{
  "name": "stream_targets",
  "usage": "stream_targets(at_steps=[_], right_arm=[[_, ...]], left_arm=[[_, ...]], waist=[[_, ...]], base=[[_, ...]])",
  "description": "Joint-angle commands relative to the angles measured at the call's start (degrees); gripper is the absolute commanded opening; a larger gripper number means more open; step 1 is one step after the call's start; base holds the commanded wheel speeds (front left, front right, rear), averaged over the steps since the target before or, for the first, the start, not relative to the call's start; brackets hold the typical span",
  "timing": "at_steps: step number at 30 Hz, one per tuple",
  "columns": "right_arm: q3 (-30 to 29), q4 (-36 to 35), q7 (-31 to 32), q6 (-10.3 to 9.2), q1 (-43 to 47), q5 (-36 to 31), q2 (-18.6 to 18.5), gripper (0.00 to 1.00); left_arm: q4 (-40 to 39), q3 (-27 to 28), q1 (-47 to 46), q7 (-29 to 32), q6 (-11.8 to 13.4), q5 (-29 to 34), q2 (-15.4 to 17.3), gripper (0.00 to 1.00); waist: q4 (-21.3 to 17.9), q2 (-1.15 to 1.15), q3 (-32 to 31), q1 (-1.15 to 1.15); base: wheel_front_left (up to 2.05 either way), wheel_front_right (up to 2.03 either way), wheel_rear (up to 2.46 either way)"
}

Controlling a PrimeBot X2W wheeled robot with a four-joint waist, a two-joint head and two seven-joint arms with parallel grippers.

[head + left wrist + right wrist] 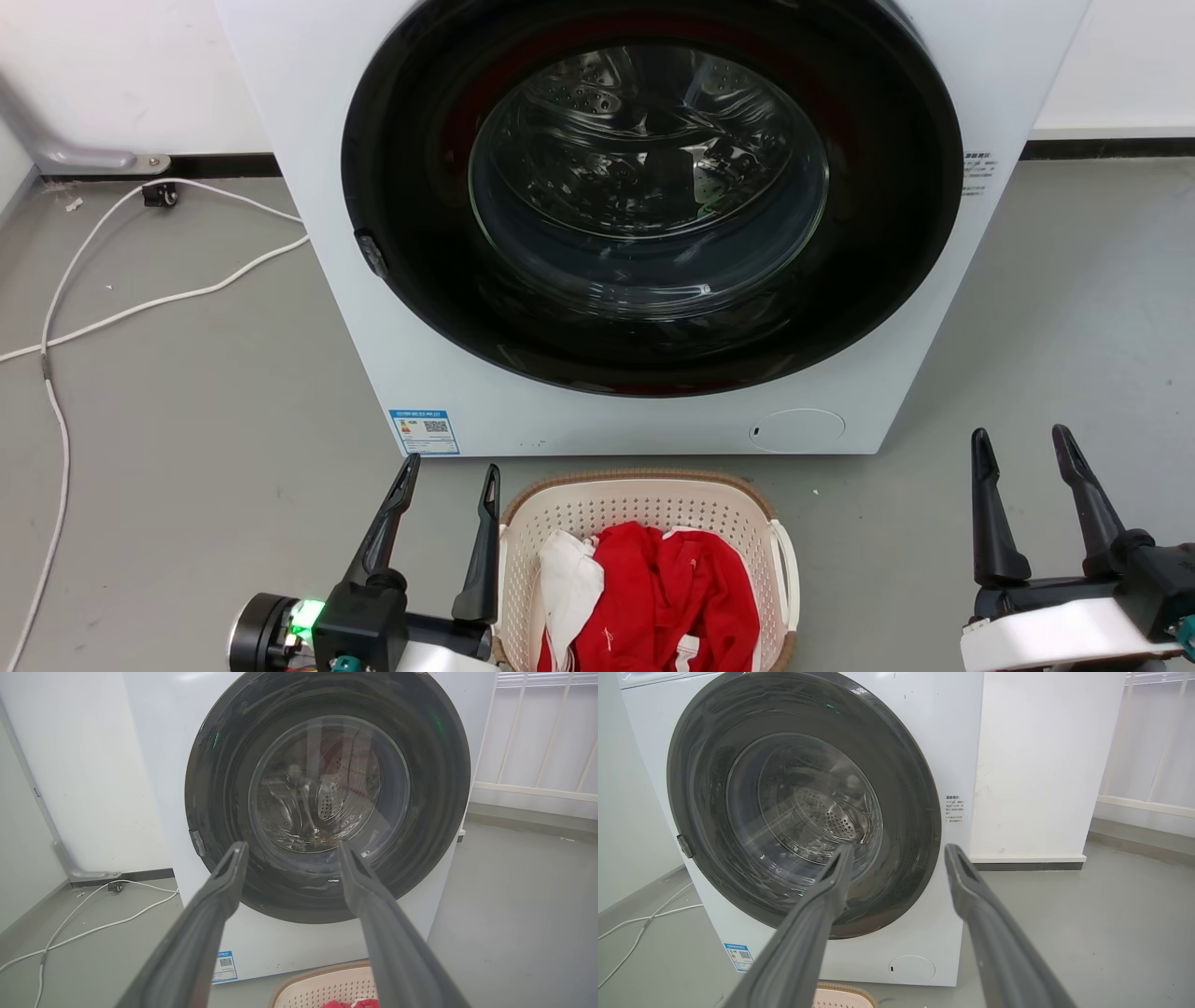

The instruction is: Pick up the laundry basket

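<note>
The laundry basket [644,509] stands on the grey floor [187,392] directly in front of the washing machine [317,140], between my two grippers, with its near end cut off by the bottom edge of the head view. It is cream-white, perforated and round-cornered, with a brown woven-look rim and a white handle [790,560] on its right side. A red garment [672,588] and a white garment [569,588] lie crumpled inside. My left gripper [450,467] is spread wide and holds nothing; its inner finger runs just beside the basket's left wall, and I cannot tell whether it makes contact. My right gripper [1019,434] is likewise spread and empty, well apart from the basket on the right. Both point toward the machine, whose round dark door is closed. A white cable [140,308] trails across the floor to the left of the machine.
</note>
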Motion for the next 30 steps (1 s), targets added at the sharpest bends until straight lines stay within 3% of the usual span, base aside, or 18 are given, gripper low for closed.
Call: stream_targets(at_steps=[1,19,30], right_arm=[[0.06,0.1,-0.13,-0.02,0.1,-0.2,-0.13,1.0],[0.39,1.06,-0.13,-0.02,0.17,0.95,-0.12,1.0],[1.66,6.78,0.33,-0.02,-6.95,-0.7,-0.1,1.0]], left_arm=[[0.11,0.39,0.62,-0.16,-0.37,0.42,-0.25,1.0],[1.83,1.54,1.02,-0.15,-2.01,-0.26,-1.03,1.0],[9.21,3.84,-5.91,-0.15,-1.61,0.48,-1.15,1.0]], waist=[[0.04,0.0,-0.08,0.0],[-0.08,0.0,0.8,0.0],[-1.25,0.0,12.55,0.0]], base=[[0.0,0.0,0.0],[0.0,0.0,0.0],[0.0,0.0,0.0]])
